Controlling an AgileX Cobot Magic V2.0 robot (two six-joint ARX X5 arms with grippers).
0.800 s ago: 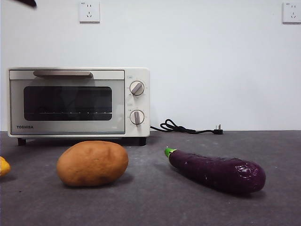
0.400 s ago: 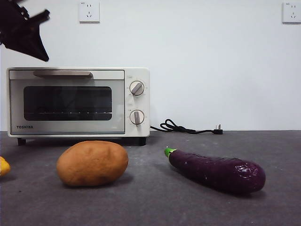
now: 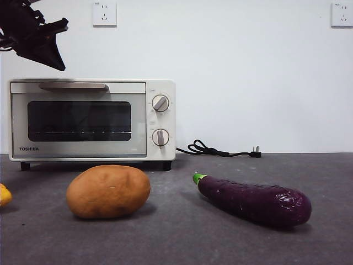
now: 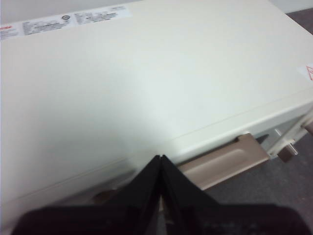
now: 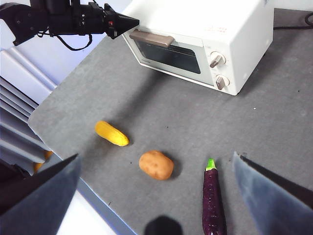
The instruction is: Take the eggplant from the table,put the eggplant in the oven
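The dark-purple eggplant (image 3: 253, 200) lies on the grey table (image 3: 182, 237) at the front right, green stem toward the oven; the right wrist view shows the eggplant (image 5: 213, 200) from high above. The cream oven (image 3: 88, 118) stands at the back left with its door closed. My left gripper (image 3: 58, 65) is shut and empty, hovering just above the oven's top near the beige handle (image 4: 225, 164). My right gripper (image 5: 155, 155) hangs high over the table, open, with nothing between its jaws.
A brown potato (image 3: 108, 191) sits left of the eggplant, in front of the oven. A yellow corn cob (image 5: 111, 133) lies further left near the table's edge. A black power cord (image 3: 218, 150) trails behind the oven's right side.
The left gripper has come into the front view from the top left corner and moved down and slightly right toward the oven's top. The eggplant, potato and oven have not moved.
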